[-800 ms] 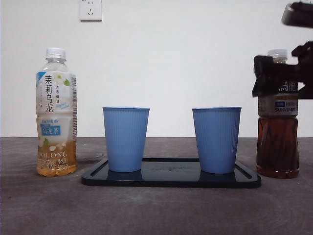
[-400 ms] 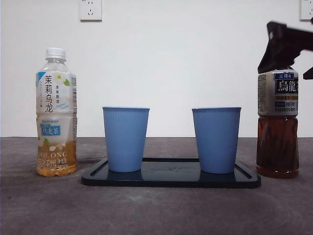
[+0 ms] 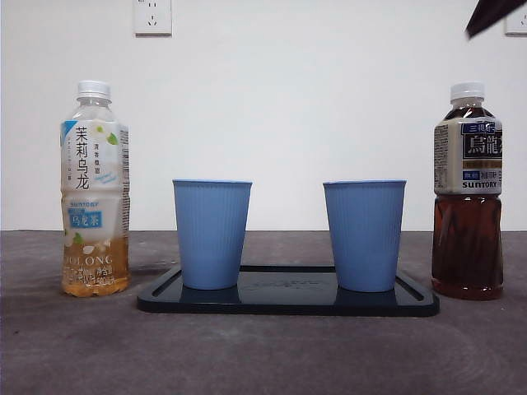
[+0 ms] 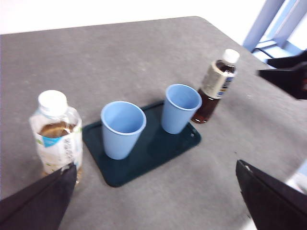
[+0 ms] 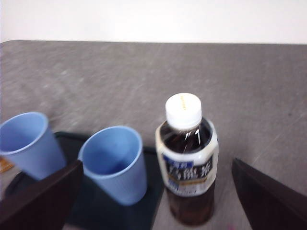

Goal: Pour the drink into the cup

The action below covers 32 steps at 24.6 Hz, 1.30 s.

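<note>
A dark oolong tea bottle [image 3: 467, 193] with a white cap stands upright at the right of the table, also seen in the right wrist view [image 5: 187, 158]. Two blue cups [image 3: 212, 233] [image 3: 364, 234] stand upright on a dark tray [image 3: 288, 302]; both look empty in the left wrist view. My right gripper [image 5: 157, 162] is open, raised above and in front of the dark bottle, apart from it; only its black tip [image 3: 494, 15] shows in the front view. Open and holding nothing, my left gripper [image 4: 155, 165] hangs high over the table near the pale bottle [image 4: 56, 132].
A pale jasmine oolong bottle [image 3: 95, 189], about a quarter full, stands left of the tray. A wall socket [image 3: 152, 16] is on the white wall behind. The right arm's jaw [image 4: 288, 76] shows right of the dark bottle [image 4: 216, 84] in the left wrist view.
The right gripper, which was around the dark bottle's neck, has lifted up and away to the top right corner. The bottle stays standing in place.
</note>
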{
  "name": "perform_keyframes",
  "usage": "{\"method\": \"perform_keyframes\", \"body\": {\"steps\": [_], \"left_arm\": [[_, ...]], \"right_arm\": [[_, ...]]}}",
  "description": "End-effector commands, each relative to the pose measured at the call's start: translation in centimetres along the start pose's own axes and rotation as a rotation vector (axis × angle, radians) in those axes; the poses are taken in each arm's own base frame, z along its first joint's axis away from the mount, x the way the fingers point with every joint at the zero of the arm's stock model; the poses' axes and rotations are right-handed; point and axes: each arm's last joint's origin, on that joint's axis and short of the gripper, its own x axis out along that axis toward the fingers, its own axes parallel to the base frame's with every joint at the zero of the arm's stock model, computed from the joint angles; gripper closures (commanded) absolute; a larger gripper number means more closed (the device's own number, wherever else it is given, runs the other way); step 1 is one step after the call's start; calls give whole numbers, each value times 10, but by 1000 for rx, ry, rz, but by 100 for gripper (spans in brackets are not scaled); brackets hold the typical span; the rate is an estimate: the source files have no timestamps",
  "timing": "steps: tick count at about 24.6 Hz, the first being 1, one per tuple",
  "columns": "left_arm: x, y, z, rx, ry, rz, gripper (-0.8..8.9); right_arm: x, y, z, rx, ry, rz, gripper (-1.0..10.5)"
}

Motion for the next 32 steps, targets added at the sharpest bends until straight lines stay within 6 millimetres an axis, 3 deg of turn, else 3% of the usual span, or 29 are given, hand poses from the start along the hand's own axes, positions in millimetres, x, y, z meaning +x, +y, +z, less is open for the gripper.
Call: {"method": "perform_keyframes", "body": {"steps": [1,7,14,26,32], "left_arm": [[7,3,1,11,-16,0,287],[38,17,-21,-44,28,8,287],[71,34,-50,-65,51,96,287],[97,49,-67,-75,-14,199,287],[129,63,-78,-112,1,212,287]], "right_arm": [[-15,4,9,16,17,26,453],[-48,10,18,62,24,118,453],[-73,13,10,84,118,202,453],[-85,16,7,104,205,291,453],[-85,16,7,101,203,291,453]]}}
